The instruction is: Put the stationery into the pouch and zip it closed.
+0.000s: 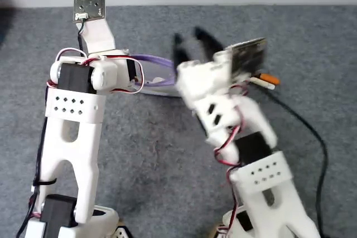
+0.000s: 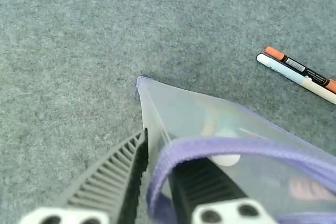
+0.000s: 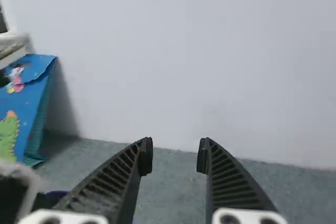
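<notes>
the left gripper point(image 2: 157, 151) is clamping the pouch point(image 2: 220, 116) rim; the right gripper point(image 3: 173, 156) is hanging open; two pens point(image 2: 294, 74) are lying nearby.

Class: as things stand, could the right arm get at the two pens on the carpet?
Probably yes. The right gripper is open, aimed at the wall; the pens lie uncovered on the carpet beside that arm, apart from the pouch. It would have to tip down first.

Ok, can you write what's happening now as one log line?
left gripper: shut on pouch | right gripper: open, raised | pens: two, outside pouch
</notes>
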Motion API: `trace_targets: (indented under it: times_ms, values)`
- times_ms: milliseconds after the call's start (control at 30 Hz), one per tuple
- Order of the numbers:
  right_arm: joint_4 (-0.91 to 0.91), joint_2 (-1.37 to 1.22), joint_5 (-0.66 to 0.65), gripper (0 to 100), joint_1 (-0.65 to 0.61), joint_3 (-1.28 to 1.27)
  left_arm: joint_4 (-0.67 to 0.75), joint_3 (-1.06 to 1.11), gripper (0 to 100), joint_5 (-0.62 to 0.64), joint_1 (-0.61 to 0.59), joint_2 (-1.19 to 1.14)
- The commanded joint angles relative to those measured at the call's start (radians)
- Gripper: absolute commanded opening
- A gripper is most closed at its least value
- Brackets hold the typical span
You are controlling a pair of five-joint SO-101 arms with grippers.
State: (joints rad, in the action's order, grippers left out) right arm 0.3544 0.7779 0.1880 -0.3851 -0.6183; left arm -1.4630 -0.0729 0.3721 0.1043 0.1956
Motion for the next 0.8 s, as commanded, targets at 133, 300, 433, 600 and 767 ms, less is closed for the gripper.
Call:
trace_targets:
  times_ms: [133, 300, 433, 600, 767]
  values:
    - [0.245, -0.2, 0.044, 13.3, 0.228, 0.209, -0.035, -0.012, 3, 0.011, -0.011, 0.012]
    - [0.456, -0.424, -0.11, 13.3, 0.298, 0.385, -0.048, -0.012, 3, 0.011, -0.005, 0.009]
    - [0.616, -0.636, -0.239, 13.3, 0.329, 0.54, -0.044, -0.012, 3, 0.009, -0.005, 0.005]
    - [0.756, -0.9, -0.408, 13.6, 0.364, 0.741, -0.046, -0.012, 3, 0.009, -0.005, 0.005]
    - [0.786, -1.135, -0.545, 13.6, 0.39, 0.931, -0.048, -0.012, 3, 0.011, -0.006, 0.005]
